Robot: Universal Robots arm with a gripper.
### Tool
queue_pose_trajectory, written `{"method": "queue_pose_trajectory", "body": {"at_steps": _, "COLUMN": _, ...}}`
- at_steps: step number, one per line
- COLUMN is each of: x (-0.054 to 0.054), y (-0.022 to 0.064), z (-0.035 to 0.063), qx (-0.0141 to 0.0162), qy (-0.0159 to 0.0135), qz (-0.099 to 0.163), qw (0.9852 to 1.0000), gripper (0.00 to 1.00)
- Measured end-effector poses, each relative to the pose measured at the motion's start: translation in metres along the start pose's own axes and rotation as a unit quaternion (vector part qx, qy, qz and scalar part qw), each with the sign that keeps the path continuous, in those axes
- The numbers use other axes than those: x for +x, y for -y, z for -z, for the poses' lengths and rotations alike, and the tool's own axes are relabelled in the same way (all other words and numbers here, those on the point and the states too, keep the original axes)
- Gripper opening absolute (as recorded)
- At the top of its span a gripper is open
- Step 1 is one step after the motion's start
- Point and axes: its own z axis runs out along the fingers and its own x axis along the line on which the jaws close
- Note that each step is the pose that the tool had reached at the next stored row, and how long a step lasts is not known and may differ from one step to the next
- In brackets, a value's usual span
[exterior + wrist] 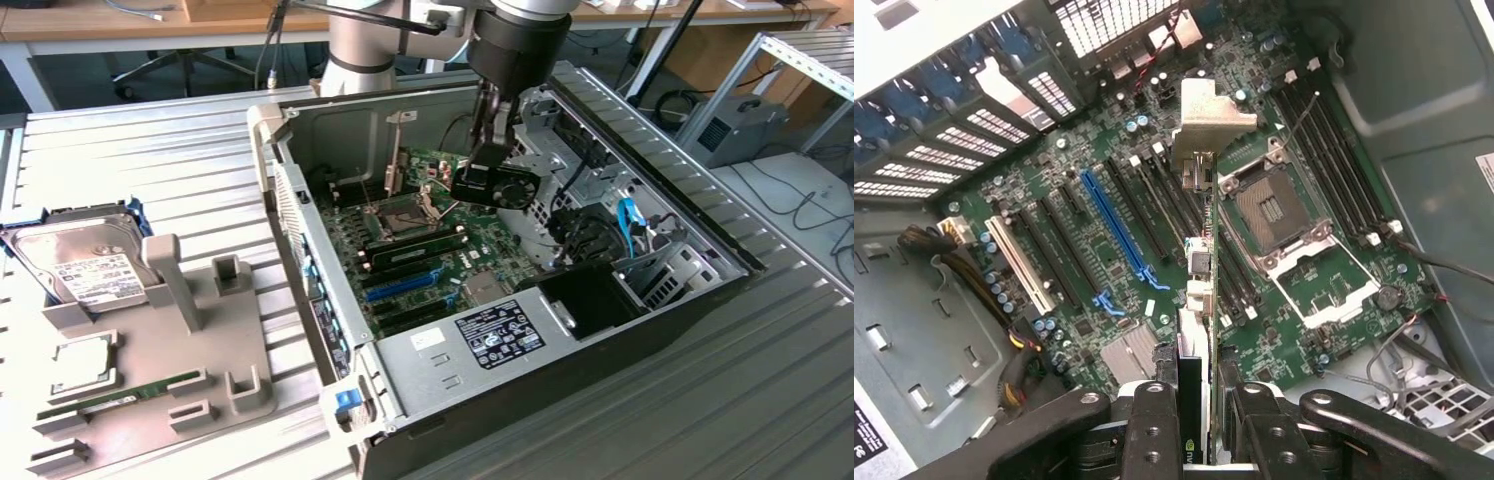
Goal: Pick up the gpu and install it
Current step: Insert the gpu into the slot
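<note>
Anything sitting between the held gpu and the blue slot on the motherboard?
Nothing. In the wrist view, the gpu in the claw hangs over bare black slots beside the blue slot.

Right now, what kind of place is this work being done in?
Probably a robotics lab or test workshop. An open computer case lies on a ribbed metal workbench, a gray fixture tray beside it holds spare parts such as a hard drive, and office desks stand behind.

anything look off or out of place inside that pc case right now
Nothing looks damaged or spilled. The one odd thing is the gpu: it is not in a slot but held by the gripper above the motherboard, inside the open case. The CPU socket is open and empty, its latch frame raised.
</note>
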Motion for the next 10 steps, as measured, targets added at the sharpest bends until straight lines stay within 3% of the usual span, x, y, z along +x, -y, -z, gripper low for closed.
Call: {"method": "queue_pose_trajectory", "body": {"at_steps": 10, "x": 0.0, "y": 0.0, "z": -0.0001, "qx": -0.0003, "qy": 0.0001, "qz": 0.011, "qw": 0.9999, "gripper": 0.26}}
